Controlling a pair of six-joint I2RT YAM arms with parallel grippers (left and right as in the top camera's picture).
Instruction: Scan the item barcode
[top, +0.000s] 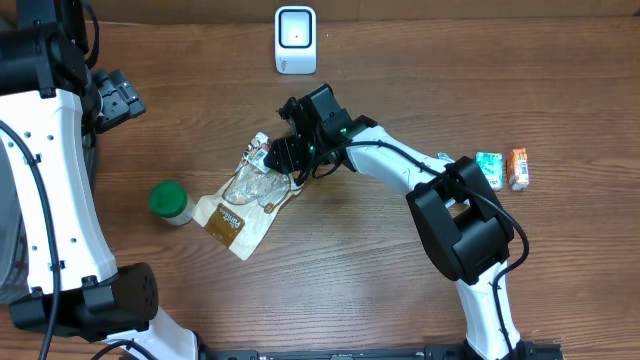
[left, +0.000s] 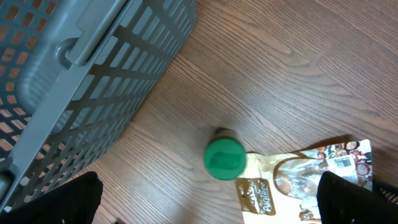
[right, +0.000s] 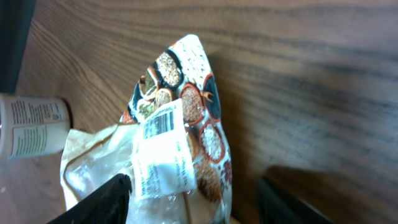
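A green-lidded jar stands just beside the snack pouch.

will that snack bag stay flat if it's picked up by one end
Probably not: the snack bag looks like thin, crinkled film, so it should sag. It seems light, lying nearly flat. Its glossy surface may slip.

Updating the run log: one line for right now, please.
left gripper: open, empty | right gripper: partly closed at snack bag | barcode label: face up | scanner: apart from bag
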